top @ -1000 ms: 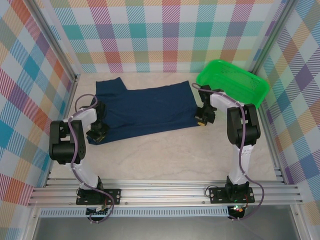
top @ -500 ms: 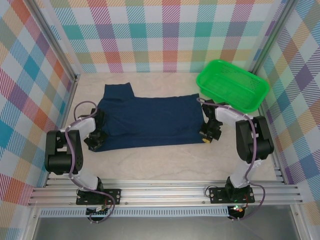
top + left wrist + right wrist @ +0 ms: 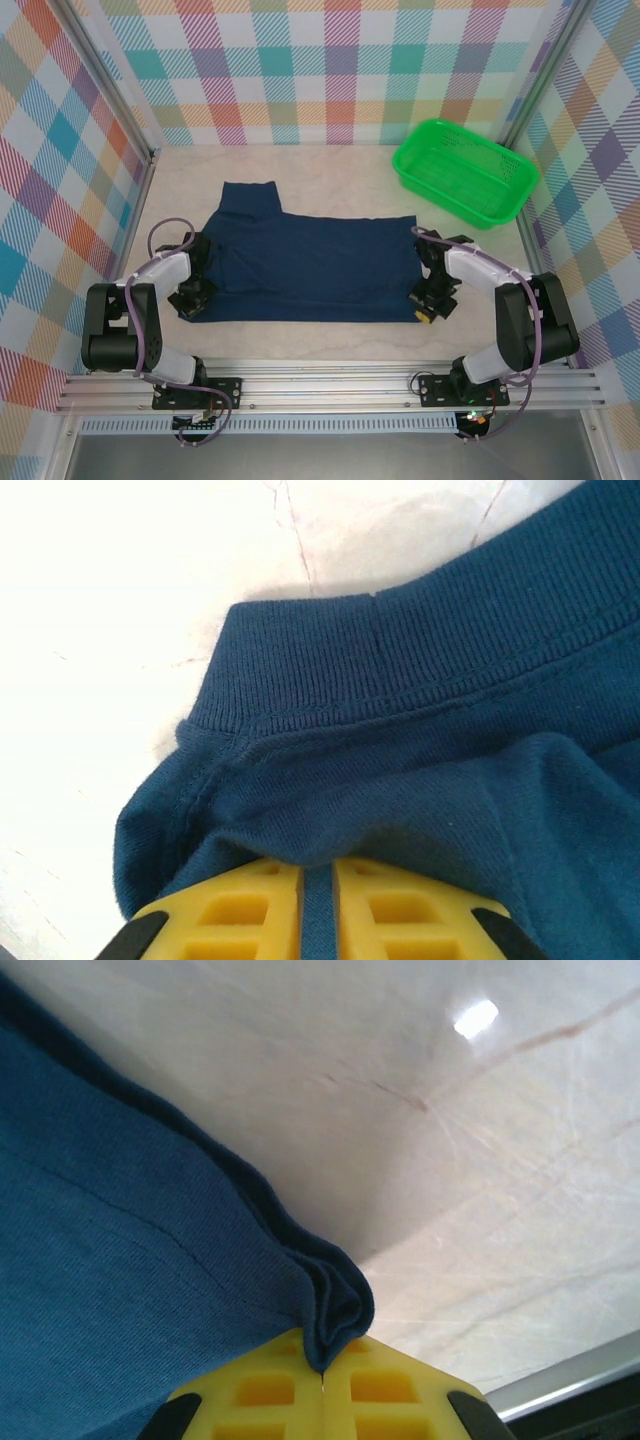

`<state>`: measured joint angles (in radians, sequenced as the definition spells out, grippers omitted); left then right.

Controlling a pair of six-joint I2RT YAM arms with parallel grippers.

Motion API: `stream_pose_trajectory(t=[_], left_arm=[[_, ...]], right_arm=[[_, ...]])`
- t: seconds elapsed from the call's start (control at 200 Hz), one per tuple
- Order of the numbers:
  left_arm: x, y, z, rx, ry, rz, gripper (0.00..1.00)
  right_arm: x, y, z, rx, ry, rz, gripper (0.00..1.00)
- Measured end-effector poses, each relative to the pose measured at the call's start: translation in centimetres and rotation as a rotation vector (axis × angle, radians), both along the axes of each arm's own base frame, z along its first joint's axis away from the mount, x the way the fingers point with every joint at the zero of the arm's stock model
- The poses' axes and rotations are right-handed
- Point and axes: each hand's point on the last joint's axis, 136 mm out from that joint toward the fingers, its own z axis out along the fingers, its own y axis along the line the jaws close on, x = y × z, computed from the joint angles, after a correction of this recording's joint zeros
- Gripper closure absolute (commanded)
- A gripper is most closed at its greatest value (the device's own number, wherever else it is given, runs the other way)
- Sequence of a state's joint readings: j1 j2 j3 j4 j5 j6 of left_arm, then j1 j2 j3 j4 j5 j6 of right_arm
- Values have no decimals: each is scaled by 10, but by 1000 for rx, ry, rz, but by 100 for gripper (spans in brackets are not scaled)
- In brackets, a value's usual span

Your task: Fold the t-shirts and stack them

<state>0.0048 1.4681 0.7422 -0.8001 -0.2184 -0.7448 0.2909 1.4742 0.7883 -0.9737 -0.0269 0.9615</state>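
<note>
Cloth covers the middle of the pale desk: one dark navy t-shirt lies flat, its long side running left to right between the two arms. At its far left end a squared flap juts toward the plaid back wall. The near edge of the shirt lies not far from the metal rail that carries the arm bases.

The left pincer sits low at the shirt's near left corner. In the left wrist view its yellow fingers stand almost together, a thin strip of navy fabric caught in the slit between them, so it has hold of the shirt. Just beyond the fingertips the cloth bunches into soft folds, and a ribbed band with a stitched seam curves across the desk surface.

The right pincer sits low at the shirt's near right corner. In the right wrist view its yellow fingers are pressed together, pinching a small rolled fold of the shirt's edge at their tips. From that fold the hem runs away to the upper left, with bare desk to its right.

A bright green mesh basket stands in the far right corner of the desk, apart from the shirt and from both arms.
</note>
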Motion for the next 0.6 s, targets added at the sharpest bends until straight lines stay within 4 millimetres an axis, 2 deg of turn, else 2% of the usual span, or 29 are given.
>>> stream_pose_trajectory(t=[0.06, 0.12, 0.205, 0.29, 0.365, 0.44, 0.6], left_arm=[[-2, -2, 3, 1, 11, -17, 67], [0, -4, 11, 5, 6, -33, 60], [16, -12, 35, 5, -67, -58, 58], [39, -25, 63, -32, -188, -82, 58], [50, -39, 76, -86, -254, -94, 59], [52, -52, 74, -153, -257, -90, 59], [42, -72, 45, -272, -195, -15, 60]], right_arm=[[-3, -1, 1, -9, 11, -19, 67], [-4, -3, 6, -23, -4, -25, 59], [2, -7, 23, -38, -64, -25, 57], [19, -7, 46, -30, -175, -16, 58], [33, -2, 59, 1, -265, 9, 59], [44, 3, 61, 29, -312, 43, 59], [63, 22, 57, 108, -337, 124, 60]])
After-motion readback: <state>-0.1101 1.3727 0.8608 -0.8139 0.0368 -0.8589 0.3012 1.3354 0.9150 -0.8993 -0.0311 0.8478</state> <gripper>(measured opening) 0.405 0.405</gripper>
